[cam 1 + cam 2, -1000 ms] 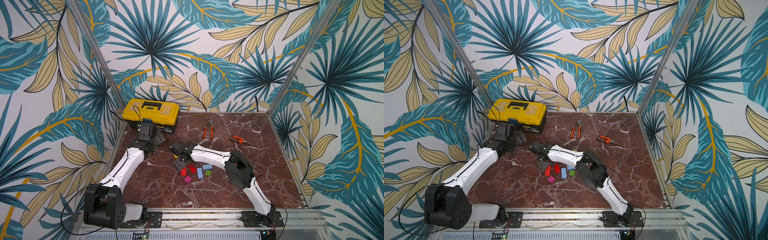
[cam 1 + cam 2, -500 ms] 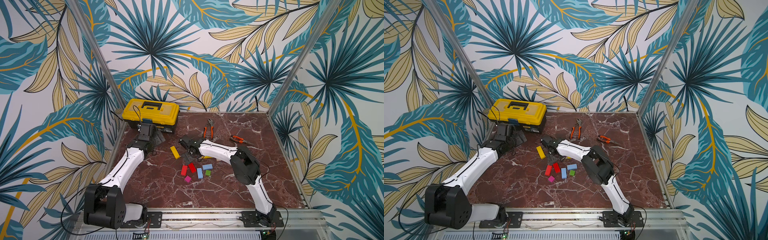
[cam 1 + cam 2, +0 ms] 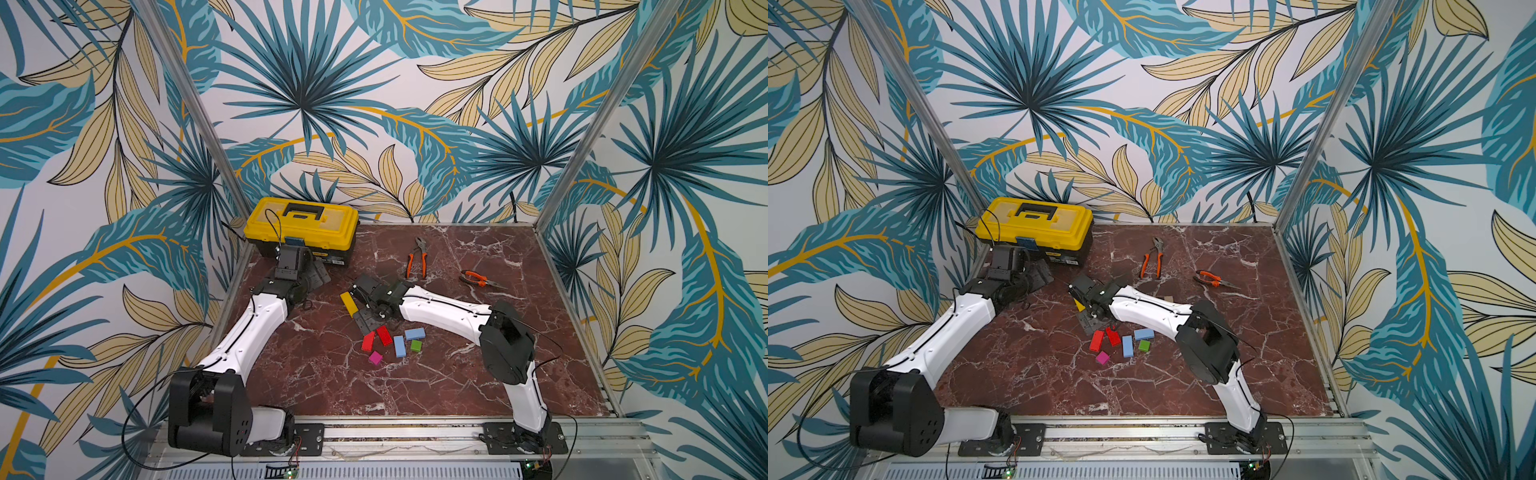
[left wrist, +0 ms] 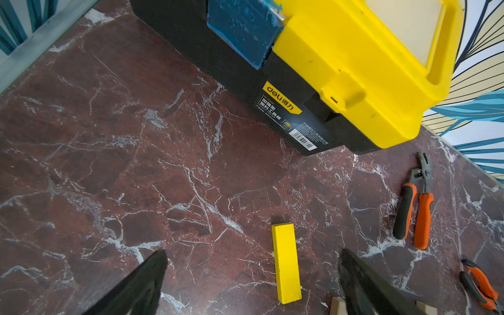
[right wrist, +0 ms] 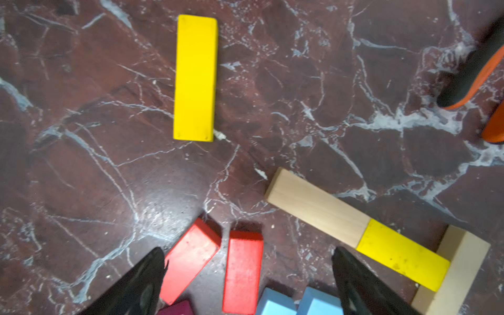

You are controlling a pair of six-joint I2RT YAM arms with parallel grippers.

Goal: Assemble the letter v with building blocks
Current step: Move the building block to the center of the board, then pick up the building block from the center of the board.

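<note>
Currently, on your table:
- Your right gripper [image 5: 248,253]: jaws spread wide, holding nothing, above the two red blocks [image 5: 242,270] at mid-table.
- Your left gripper [image 4: 253,253]: jaws spread wide, empty, far left beside the toolbox [image 3: 301,222].
- One yellow bar [image 3: 349,303]: flat, alone, just left of your right gripper.
- Two light-blue blocks [image 3: 399,346] and a green cube [image 3: 416,345]: loose, right of the reds.
- One magenta cube [image 3: 375,357]: nearest you.
- One wood bar [image 5: 316,207]: end to end with a second yellow bar [image 5: 402,264], which butts another wood bar [image 5: 458,270].
- Two pliers [image 3: 417,262]: far side, right of centre.
</note>
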